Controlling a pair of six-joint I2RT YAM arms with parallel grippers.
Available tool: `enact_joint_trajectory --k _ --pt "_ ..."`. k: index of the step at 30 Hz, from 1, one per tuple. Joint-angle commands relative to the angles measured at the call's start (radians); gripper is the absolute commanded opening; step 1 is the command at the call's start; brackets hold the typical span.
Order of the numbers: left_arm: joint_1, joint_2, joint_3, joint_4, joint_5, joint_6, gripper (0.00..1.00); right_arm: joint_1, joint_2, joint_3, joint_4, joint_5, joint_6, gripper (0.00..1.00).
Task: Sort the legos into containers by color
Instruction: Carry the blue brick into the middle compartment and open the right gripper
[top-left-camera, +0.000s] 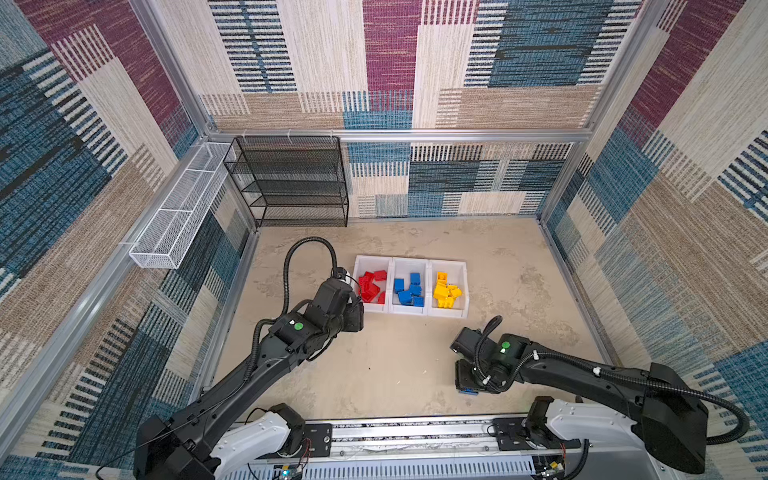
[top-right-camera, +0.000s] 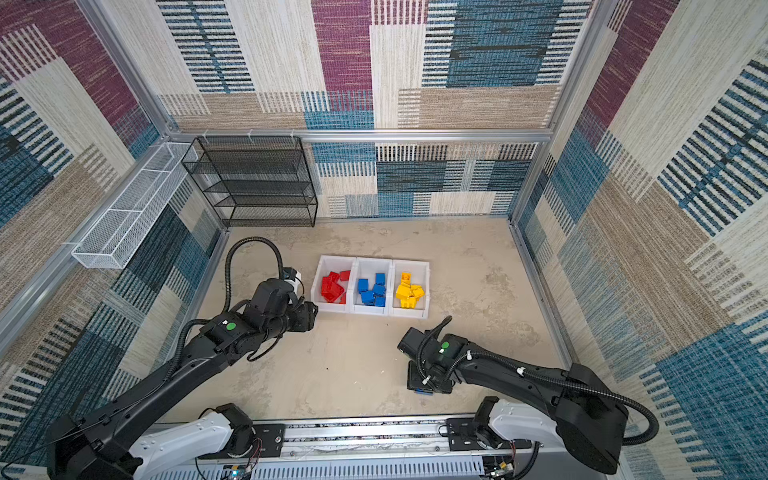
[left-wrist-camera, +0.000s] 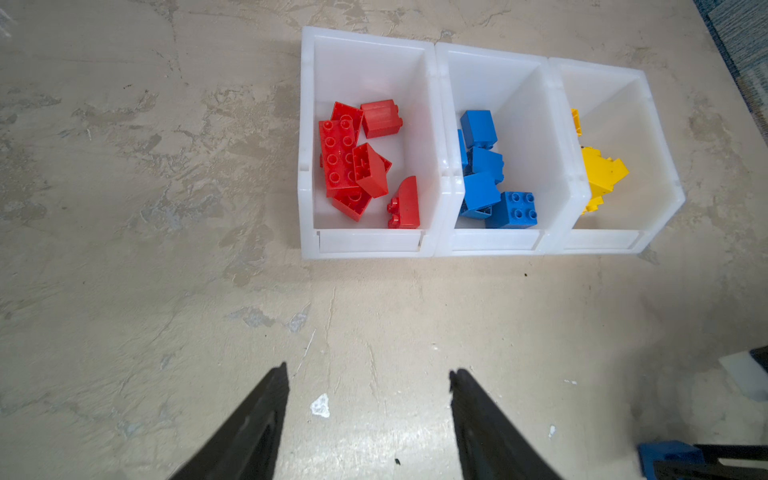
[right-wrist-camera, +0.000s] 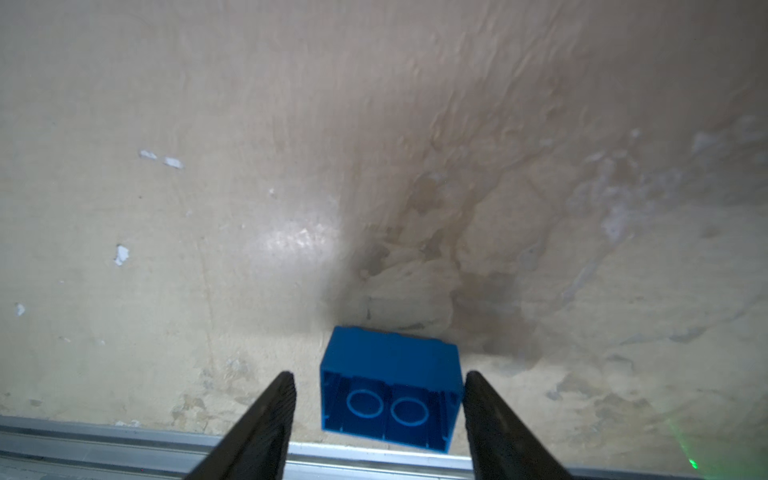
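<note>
While three piles already lie sorted in the bins (top-left-camera: 409, 260), one blue brick (right-wrist-camera: 390, 386) sits loose on the table (top-left-camera: 395, 365) — at about 5 o'clock from the bins in both top views, near the front rail (right-wrist-camera: 124, 436). It lies on its side, its hollow underside with two rings turned toward the right wrist camera. The right gripper (right-wrist-camera: 378, 373) straddles it, jaws spread, one finger at each short end. A strip of table shows between one finger and the brick. The other finger stands right at the brick's edge, and whether it touches I cannot tell. The brick is not pinched.

The bins are white, open-topped and joined in a row running from 9 to 3 o'clock, just past the table's middle toward 12. Red bricks (left-wrist-camera: 345, 158) lie in the 9 o'clock bin, blue bricks (left-wrist-camera: 480, 191) in the middle one, yellow bricks (left-wrist-camera: 600, 174) in the 3 o'clock one — each bin shows one colour only.

The left gripper (left-wrist-camera: 368, 370) hangs over bare table at about 7 o'clock from the 9 o'clock bin, pointing toward the row, jaws spread and holding nothing.

A black mesh rack (top-left-camera: 291, 183) stands at 11 o'clock against the back wall, and a white wire basket (top-left-camera: 178, 212) hangs on the side wall at 10 o'clock.
</note>
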Motion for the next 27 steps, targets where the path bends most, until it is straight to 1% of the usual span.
enact_joint_trajectory --k 1,6,8,12,16,18,21,25,27 --pt "0.002 -0.005 -0.005 0.015 -0.019 -0.016 0.66 0.016 0.012 -0.007 0.004 -0.003 0.050 0.62" --pt "0.002 -0.008 -0.007 0.005 -0.030 -0.016 0.66 0.032 0.026 -0.004 0.026 -0.002 0.067 0.51" --pt "0.002 -0.010 -0.009 0.005 -0.033 -0.016 0.66 0.034 0.032 0.000 0.030 0.004 0.065 0.48" --pt "0.003 -0.013 -0.009 0.000 -0.039 -0.014 0.66 0.034 0.043 0.014 0.034 0.012 0.057 0.45" --pt "0.005 -0.019 -0.009 -0.006 -0.047 -0.012 0.66 0.030 0.043 0.080 0.015 0.066 0.027 0.44" --pt "0.006 -0.021 -0.009 -0.009 -0.051 -0.011 0.66 0.007 0.055 0.149 0.020 0.099 -0.018 0.43" --pt "0.008 -0.025 -0.007 -0.015 -0.052 -0.011 0.66 -0.065 0.113 0.285 0.065 0.136 -0.139 0.43" --pt "0.013 -0.037 -0.007 -0.025 -0.057 -0.009 0.66 -0.177 0.277 0.511 0.159 0.140 -0.332 0.43" --pt "0.014 -0.042 -0.007 -0.029 -0.057 -0.008 0.66 -0.218 0.367 0.633 0.201 0.137 -0.400 0.43"
